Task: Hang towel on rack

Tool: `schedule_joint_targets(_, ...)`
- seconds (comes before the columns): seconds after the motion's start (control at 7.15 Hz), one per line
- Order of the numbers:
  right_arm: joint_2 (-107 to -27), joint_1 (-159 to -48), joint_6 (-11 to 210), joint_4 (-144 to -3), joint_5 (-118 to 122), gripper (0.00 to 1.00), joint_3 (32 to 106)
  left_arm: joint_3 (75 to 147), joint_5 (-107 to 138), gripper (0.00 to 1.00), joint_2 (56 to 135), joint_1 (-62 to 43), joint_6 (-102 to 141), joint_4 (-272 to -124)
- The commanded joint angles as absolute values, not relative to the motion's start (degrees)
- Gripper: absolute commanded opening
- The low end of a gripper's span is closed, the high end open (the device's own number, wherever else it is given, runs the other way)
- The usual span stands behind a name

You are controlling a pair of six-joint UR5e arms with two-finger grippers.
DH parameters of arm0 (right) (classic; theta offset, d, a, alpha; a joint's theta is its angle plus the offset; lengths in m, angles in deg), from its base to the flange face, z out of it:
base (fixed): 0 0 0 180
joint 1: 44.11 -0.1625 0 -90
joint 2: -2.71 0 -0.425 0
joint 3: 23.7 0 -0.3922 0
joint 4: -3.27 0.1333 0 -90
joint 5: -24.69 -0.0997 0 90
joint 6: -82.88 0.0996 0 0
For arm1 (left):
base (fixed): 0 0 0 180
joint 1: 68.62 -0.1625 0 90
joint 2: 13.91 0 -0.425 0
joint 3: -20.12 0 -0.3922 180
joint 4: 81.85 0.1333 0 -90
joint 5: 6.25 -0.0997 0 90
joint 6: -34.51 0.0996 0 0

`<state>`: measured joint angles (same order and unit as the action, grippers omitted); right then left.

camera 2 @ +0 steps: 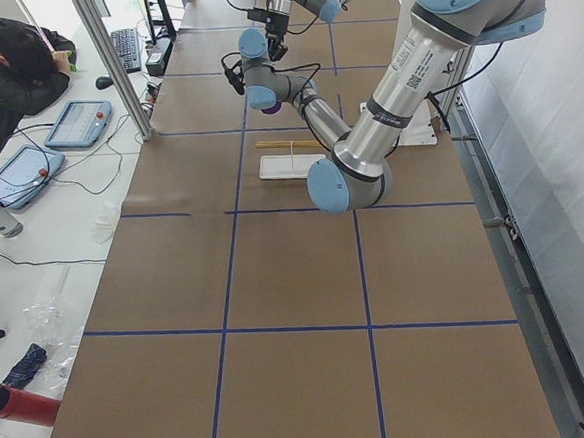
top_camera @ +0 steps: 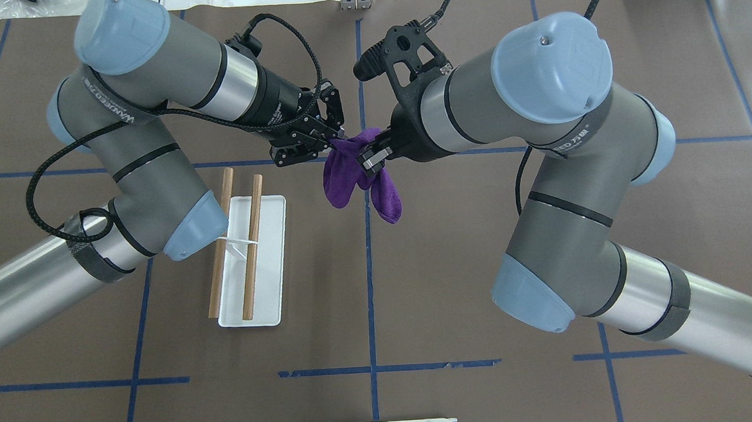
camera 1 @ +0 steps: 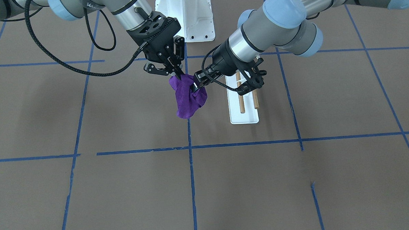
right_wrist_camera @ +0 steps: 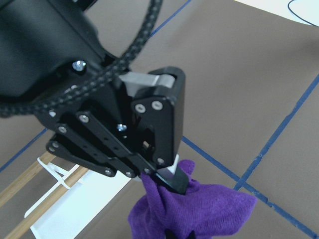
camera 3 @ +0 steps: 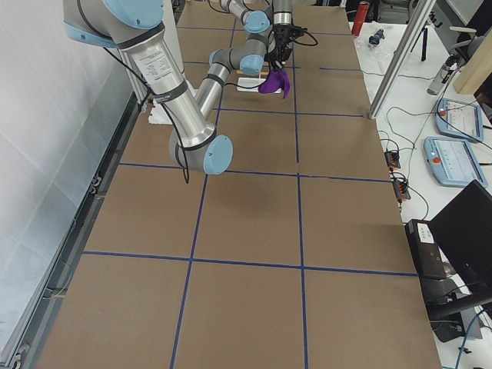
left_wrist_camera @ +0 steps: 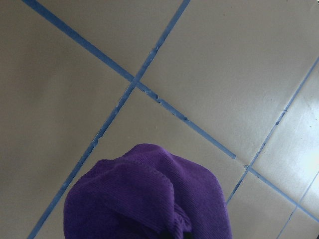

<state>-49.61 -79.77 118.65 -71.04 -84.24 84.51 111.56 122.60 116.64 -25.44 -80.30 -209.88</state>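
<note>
A crumpled purple towel (camera 1: 187, 98) hangs in the air between both grippers, above the table; it also shows in the overhead view (top_camera: 348, 174). My left gripper (camera 1: 196, 86) (top_camera: 330, 144) is shut on the towel's upper edge; the right wrist view shows its fingertips (right_wrist_camera: 169, 180) pinching the cloth (right_wrist_camera: 199, 209). My right gripper (camera 1: 177, 75) (top_camera: 370, 158) is shut on the towel's other upper corner. The rack (top_camera: 268, 242) stands to my left of the towel, with two wooden rods (top_camera: 252, 243) over its white base (camera 1: 243, 117). The towel does not touch the rack.
The white robot pedestal (camera 1: 185, 13) is bolted at the robot's edge of the table. My left forearm and elbow (top_camera: 187, 224) hang over the rack's left side. Blue tape lines (camera 1: 191, 170) cross the brown table surface. An operator sits beyond the table's edge in the exterior left view (camera 2: 11, 68).
</note>
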Motion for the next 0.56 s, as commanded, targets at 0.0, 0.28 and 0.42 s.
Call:
schedule_joint_targets(0.0, -49.3, -79.7, 119.5, -76.9, -86.7, 0.99, 86.1, 111.6, 122.6, 0.00, 116.7, -25.5, -80.3, -209.9)
schedule_joint_targets(0.28, -49.8, -82.0, 119.4, -79.7, -91.6, 1.00, 86.6, 111.6, 122.7, 0.00, 116.5, -25.2, -79.8, -209.7)
schedule_joint_targets(0.42, -50.8, -85.4, 119.4, -85.0, -96.0, 1.00, 87.4, 112.7, 123.0, 0.00, 114.4, -24.9, -79.5, -209.8)
